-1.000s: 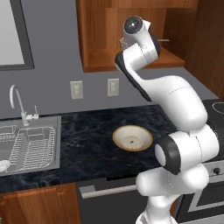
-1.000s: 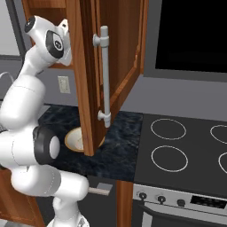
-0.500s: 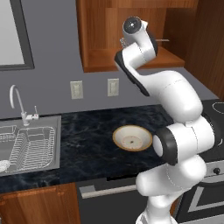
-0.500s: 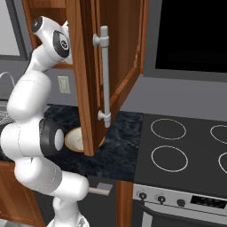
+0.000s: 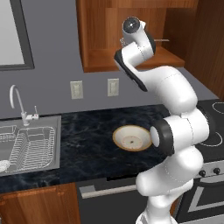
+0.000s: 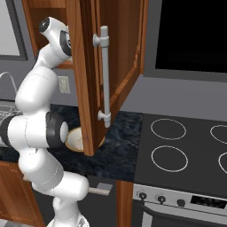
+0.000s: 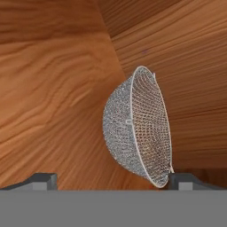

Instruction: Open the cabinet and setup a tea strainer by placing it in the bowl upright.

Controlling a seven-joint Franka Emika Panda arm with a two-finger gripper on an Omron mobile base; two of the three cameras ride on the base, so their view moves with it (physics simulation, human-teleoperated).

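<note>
Wire mesh ahead of me in the hand view: the tea strainer [image 7: 135,126] sits inside the cabinet [image 5: 98,30], on its shelf, straight ahead of the tool [image 7: 113,179] and slightly toward the right fingertip. Tool fingers are spread as wide as they go, nothing between them; left fingertip [image 7: 42,181] is well clear of the mesh, right fingertip [image 7: 188,181] lies just beside the lower rim of the basket.

Orientation as the hand camera renders it: the basket rim runs near-vertical in the frame, mouth facing right, rounded mesh belly facing left. That frame rolls with the hand, so I don't read this as the room's upright. In the left base view a thin metal line, which I take for the handle, pokes out to the right of the wrist, level along the shelf. So the long axis runs roughly crosswise to my approach, not toward me.

Cabinet door [image 6: 95,75] stands swung open, seen edge-on in the right base view. The bowl [image 5: 132,138] rests on the dark table below, well apart from the strainer and empty.

Judgement: grasp not yet made. The basket sits off-centre between the fingers, so I expect to shift toward the right fingertip's side before advancing and closing. Risk: the right finger clips the rim and knocks the strainer deeper.
</note>
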